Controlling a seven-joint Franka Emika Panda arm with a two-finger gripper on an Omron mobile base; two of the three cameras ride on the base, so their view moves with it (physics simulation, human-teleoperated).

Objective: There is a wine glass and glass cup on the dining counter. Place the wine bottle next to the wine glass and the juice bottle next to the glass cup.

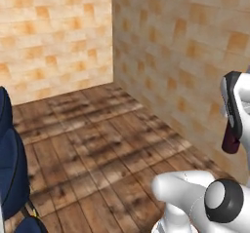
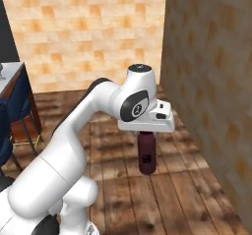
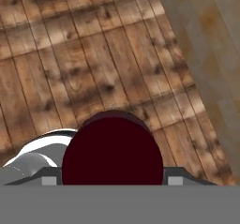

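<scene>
Currently, a corner of the room is being faced: a tan tiled wall [image 2: 74,32] is standing at the far side, and a second tiled wall [image 2: 211,81] is running along the right, close beside the arm. A brown wood plank floor [image 1: 88,144] is lying below, bare between the robot and the walls. At the left edge, a dark blue chair [image 1: 10,154] is being shown near the base, and in the right base view a grey counter edge [image 2: 11,76] on a brown wood base is appearing at the far left, well apart from the hand. Nothing is standing between the hand and the wall corner.

The wine bottle [image 2: 146,153] is being carried above the floor, hanging upright below the white hand, its dark body with a small black label pointing down. In the left base view its dark red part [image 1: 230,142] is showing just under the hand at the right edge. In the hand view its round dark red top [image 3: 112,155] is being seen end on, with the floor planks beyond it. Whether anything is inside the bottle cannot be told.

The gripper [image 2: 147,130] is being held clamped on the wine bottle near its upper end; the fingers themselves are mostly hidden by the hand and the bottle, so their exact spread cannot be told.
</scene>
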